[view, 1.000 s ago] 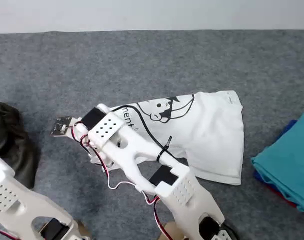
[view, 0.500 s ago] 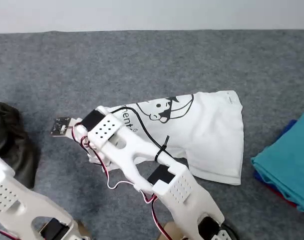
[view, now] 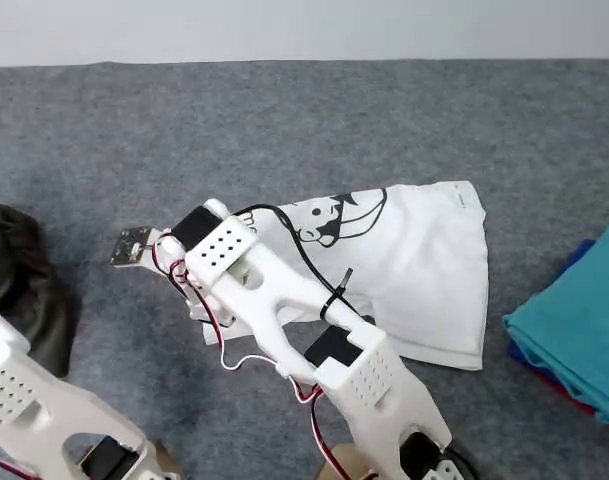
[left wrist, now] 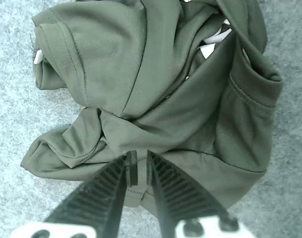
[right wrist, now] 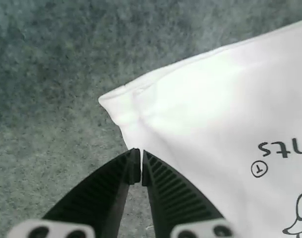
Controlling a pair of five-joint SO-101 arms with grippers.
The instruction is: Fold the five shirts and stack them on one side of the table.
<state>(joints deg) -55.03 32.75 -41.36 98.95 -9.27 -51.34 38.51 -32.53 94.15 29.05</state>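
Right gripper (right wrist: 141, 167) is shut just above the edge of the smooth white printed shirt (right wrist: 215, 114); left gripper (left wrist: 139, 159) hovers over the crumpled olive-green shirt (view: 19, 280), cut off far left.

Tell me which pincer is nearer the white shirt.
Right. The right pincer is shut just above the white shirt near its corner; the left pincer is away from it, part open above the dark green shirt.

The light was soft and even and fell from above, and nothing on the grey table (view: 404, 120) glared. The right arm (view: 284, 300) laid only a faint, loose-edged shadow on the white shirt (view: 424, 270) and the table beside it. Seen close, that shirt shone so bright that its creases nearly vanished, and the table around it looked dim. The dark shirt (left wrist: 155, 89) held gentle shading, deepest in its folds.
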